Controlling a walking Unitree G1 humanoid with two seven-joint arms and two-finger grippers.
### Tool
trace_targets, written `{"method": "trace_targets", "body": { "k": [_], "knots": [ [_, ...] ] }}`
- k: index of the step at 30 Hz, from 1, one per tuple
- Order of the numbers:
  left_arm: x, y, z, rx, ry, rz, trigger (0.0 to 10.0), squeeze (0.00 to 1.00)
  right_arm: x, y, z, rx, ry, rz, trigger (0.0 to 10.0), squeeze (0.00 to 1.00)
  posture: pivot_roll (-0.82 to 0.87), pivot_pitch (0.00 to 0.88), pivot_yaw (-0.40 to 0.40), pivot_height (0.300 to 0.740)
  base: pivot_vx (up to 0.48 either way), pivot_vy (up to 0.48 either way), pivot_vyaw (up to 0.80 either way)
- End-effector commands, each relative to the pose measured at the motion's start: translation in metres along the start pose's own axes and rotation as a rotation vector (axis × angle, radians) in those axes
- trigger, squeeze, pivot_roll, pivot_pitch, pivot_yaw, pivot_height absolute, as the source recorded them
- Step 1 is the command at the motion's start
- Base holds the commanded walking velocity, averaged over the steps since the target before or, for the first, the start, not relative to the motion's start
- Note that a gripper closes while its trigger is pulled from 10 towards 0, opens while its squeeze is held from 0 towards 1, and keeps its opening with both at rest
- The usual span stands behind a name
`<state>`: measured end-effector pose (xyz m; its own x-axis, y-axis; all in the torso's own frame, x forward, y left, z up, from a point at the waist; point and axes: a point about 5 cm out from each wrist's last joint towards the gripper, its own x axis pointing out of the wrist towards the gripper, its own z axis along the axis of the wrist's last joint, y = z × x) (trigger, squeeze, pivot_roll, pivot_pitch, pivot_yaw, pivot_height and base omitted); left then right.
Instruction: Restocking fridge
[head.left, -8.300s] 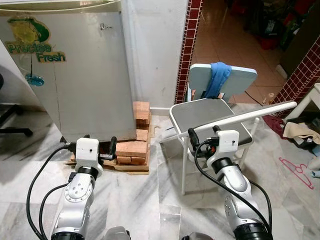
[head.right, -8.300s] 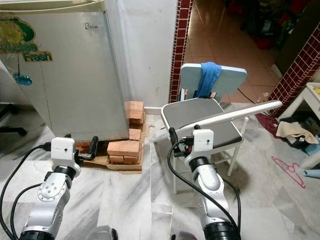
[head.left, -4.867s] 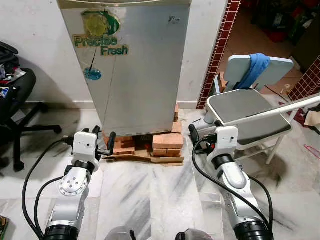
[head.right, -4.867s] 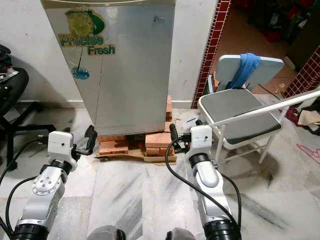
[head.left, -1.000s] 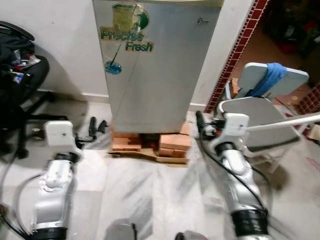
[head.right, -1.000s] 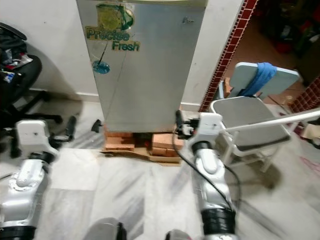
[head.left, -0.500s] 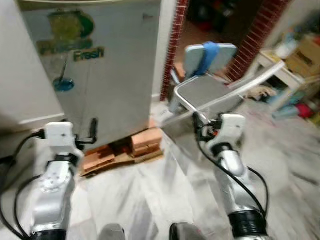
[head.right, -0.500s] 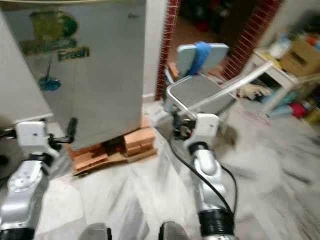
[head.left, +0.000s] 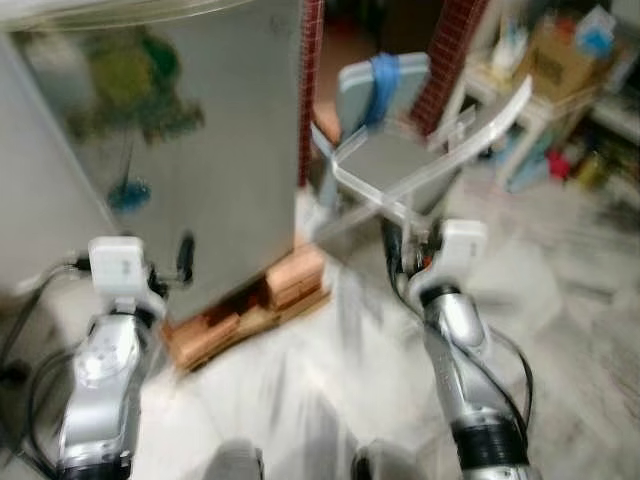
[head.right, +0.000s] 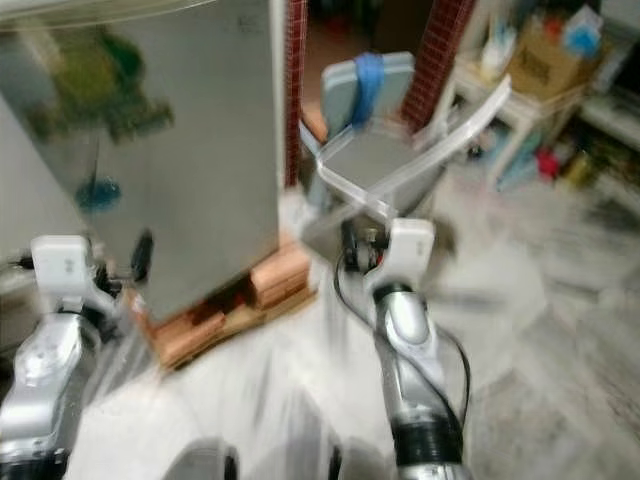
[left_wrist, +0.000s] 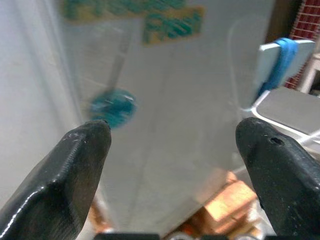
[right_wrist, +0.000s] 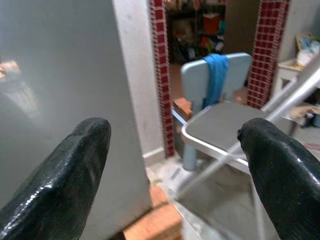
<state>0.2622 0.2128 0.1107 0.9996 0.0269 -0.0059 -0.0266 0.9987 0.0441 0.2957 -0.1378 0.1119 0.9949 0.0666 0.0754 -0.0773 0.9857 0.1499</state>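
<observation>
Silver-grey sheet metal forms the fridge (head.left: 190, 150), which stands at the robot's left front with its door closed, raised off the floor on a stack of bricks (head.left: 255, 305). A green and yellow sticker (head.left: 125, 85) and a small blue one sit on the door face; the head views are blurred, so no handle can be made out.

Left pincer (left_wrist: 172, 165): released, fingers spread wide, nothing between them, aimed at the door face near the blue sticker and still apart from it.

Right pincer (right_wrist: 177, 165): also released and empty, pointed past the fridge's right edge toward a chair (head.left: 385, 150) with a blue cloth (head.left: 380, 80) hung over its backrest. A red brick pillar (right_wrist: 162, 75) stands between fridge and chair.

Handling judgement:
- The door is rigid, smooth and probably slippery on its flat face; a flat-face hold is unlikely to work.
- The hold should go on the door's free vertical edge or a recessed lip; which side that is cannot be told.
- A magnetic seal will likely resist at first, then give suddenly.
- The cabinet is heavy, but its brick footing may be unsteady; pull level, not upward.

No stock items are identified.
</observation>
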Motion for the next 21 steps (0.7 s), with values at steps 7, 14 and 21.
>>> {"method": "trace_targets", "body": {
  "k": [7, 14, 21],
  "knots": [
    [0.004, -0.008, -0.003, 0.001, 0.016, -0.022, 10.0, 0.0, -0.001, -0.009, -0.003, -0.021, 0.024, -0.01, 10.0, 0.0, 0.1, 0.054, -0.035, 0.74, 0.0, 0.48, -0.5],
    [0.0, -0.011, -0.004, 0.037, 0.012, -0.078, 10.0, 0.0, 0.005, -0.003, 0.0, -0.042, 0.009, 0.012, 10.0, 0.0, 0.11, 0.062, -0.042, 0.74, 0.0, 0.48, 0.0],
    [0.004, -0.008, 0.001, 0.059, 0.002, -0.127, 10.0, 0.0, 0.01, 0.006, 0.005, -0.043, -0.019, 0.021, 10.0, 0.0, 0.11, 0.082, -0.03, 0.74, 0.0, 0.48, 0.0]
  ]
}}
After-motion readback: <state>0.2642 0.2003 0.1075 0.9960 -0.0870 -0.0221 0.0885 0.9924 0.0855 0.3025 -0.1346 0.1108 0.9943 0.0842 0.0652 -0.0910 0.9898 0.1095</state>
